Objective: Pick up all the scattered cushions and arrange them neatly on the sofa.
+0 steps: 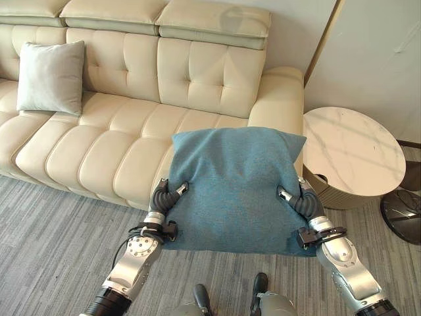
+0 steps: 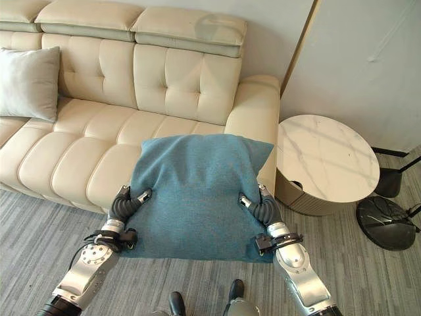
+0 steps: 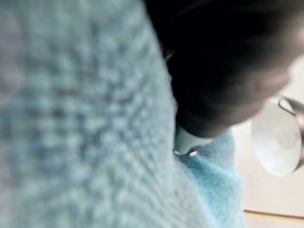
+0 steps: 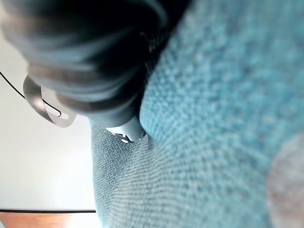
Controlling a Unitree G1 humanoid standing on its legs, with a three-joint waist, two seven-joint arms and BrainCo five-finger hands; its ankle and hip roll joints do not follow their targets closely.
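Cream sofa [image 1: 131, 145] ahead; left robot hand [image 1: 172, 193] and right robot hand [image 1: 291, 197] clasp a blue cushion [image 1: 233, 187], mid-carry. Next: set it beside the grey cushion [image 1: 51, 77].

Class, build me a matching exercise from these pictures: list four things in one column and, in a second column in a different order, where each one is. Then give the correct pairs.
Things:
1. teal cushion
2. grey cushion
3. round marble-top table
4. left hand

Places:
A. leaning upright against the sofa's backrest
B. standing on the floor beside the sofa's armrest
C. held up between the two hands, in front of the sofa
D. pressed against one side edge of the teal cushion, opposite the right hand

Pairs: 1-C, 2-A, 3-B, 4-D
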